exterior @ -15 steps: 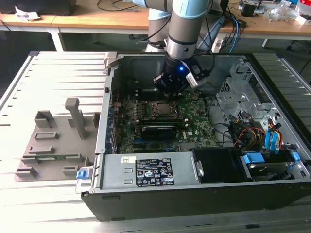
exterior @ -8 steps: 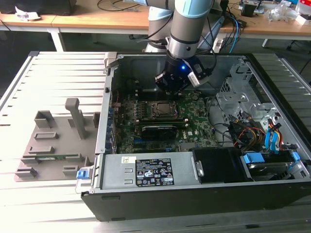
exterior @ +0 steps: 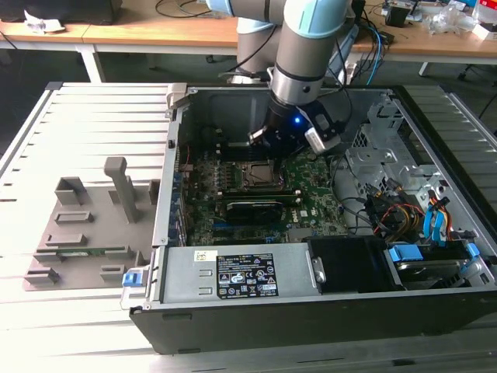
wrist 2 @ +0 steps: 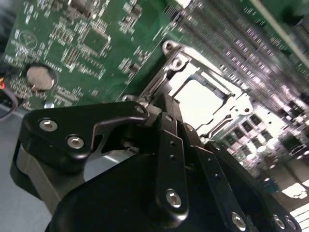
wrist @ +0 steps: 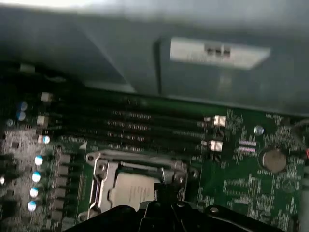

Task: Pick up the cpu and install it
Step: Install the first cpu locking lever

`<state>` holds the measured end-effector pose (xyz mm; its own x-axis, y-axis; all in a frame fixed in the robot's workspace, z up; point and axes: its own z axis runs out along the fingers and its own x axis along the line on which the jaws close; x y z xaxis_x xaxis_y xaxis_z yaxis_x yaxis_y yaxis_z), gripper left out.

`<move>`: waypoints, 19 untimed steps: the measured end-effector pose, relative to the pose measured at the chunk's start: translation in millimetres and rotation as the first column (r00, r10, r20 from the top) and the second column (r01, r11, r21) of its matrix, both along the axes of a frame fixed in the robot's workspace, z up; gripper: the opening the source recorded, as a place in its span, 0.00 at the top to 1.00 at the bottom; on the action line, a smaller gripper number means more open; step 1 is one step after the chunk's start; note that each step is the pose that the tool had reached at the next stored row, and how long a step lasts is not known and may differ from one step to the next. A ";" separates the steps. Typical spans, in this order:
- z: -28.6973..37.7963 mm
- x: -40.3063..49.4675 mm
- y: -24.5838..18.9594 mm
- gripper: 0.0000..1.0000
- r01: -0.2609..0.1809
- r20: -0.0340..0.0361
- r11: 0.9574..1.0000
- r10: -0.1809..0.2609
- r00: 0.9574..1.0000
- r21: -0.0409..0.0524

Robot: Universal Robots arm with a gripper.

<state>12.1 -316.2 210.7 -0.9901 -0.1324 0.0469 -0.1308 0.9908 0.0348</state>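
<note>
Found the cpu (wrist: 133, 191) lying flat inside the socket (wrist: 99, 169) on the motherboard (wrist: 231, 188), silvery top up, framed on all sides by the socket's metal bracket. Saw the same pale square (wrist 2: 198, 101) in the second wrist view, within the socket frame (wrist 2: 169, 48) and just beyond the dark finger links. Judged the jaws closed, tips brought together with nothing between them, though blur left this less than certain. Placed the tips right above the cpu's edge, possibly touching it. Noted a coin cell (wrist: 272, 159) on the board well apart from the socket, and long memory slots (wrist: 145, 121) running beside the socket. In the exterior view, traced the arm (exterior: 307, 47) down into the open computer case (exterior: 178, 233), wrist poised over the socket (exterior: 252, 172) near the case's far wall. Spotted a black card (exterior: 252, 208) standing on the board just nearer than the socket. Marked a grey fixture (exterior: 78, 233) resting on the slatted counter (exterior: 93, 101), beside the case toward the exterior view's left.
</note>
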 end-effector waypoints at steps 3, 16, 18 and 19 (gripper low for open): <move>0.0 0.0 -7.3 0.89 0.000 0.000 1.000 0.000 1.000 -0.002; 46.9 0.0 -8.0 0.89 0.000 0.003 1.000 0.000 1.000 -0.021; 47.1 0.0 -8.0 0.89 0.000 0.003 1.000 0.000 1.000 -0.021; 47.3 0.0 -8.0 0.89 0.000 0.003 1.000 0.000 1.000 -0.021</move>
